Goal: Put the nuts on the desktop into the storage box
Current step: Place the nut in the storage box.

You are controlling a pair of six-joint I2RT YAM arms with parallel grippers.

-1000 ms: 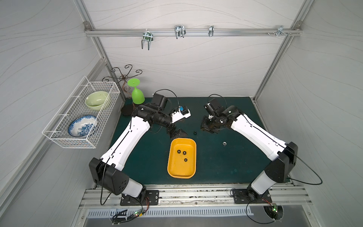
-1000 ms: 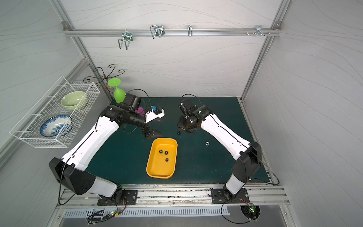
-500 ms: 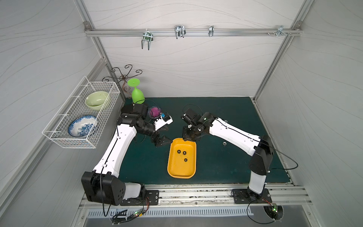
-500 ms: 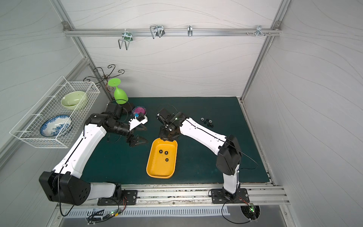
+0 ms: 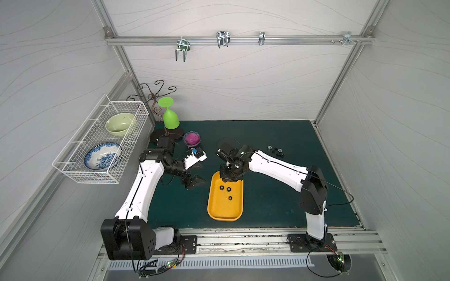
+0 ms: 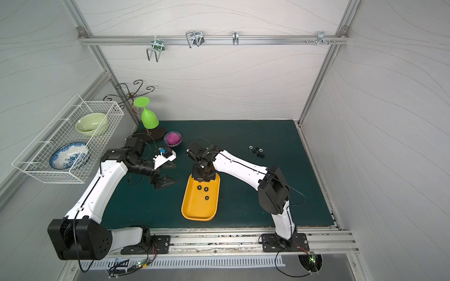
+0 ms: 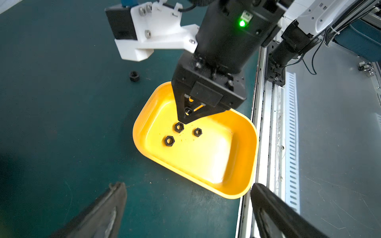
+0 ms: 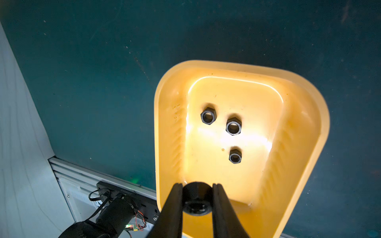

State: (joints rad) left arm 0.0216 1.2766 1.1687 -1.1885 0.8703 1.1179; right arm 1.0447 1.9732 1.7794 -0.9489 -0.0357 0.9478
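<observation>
The yellow storage box (image 5: pixel 225 216) (image 6: pixel 198 214) lies on the dark teal desktop (image 5: pixel 280 206) near its front edge. Three black nuts (image 5: pixel 228 189) (image 8: pixel 233 127) (image 7: pixel 179 127) rest inside it. My right gripper (image 5: pixel 230 178) (image 8: pixel 197 186) hangs over the box's far end, shut on a black nut (image 8: pixel 197 197) (image 7: pixel 188 111). Several more nuts (image 5: pixel 275 149) (image 6: pixel 257 150) sit clustered on the mat at the far right. A lone nut (image 7: pixel 134 76) lies on the mat beside the box. My left gripper (image 5: pixel 194 181) (image 7: pixel 186 185) stands open and empty, just left of the box.
A small bowl with a pink ball (image 5: pixel 192 138) and a green goblet (image 5: pixel 169 116) on a black stand sit at the far left. A white wire basket (image 5: pixel 102 141) with two bowls hangs on the left wall. An aluminium rail (image 5: pixel 243 243) runs along the front edge.
My right arm has moved a short way leftward and nearer to above the box's far end, still shut. My left arm has drawn back leftward and nearer, staying open.
</observation>
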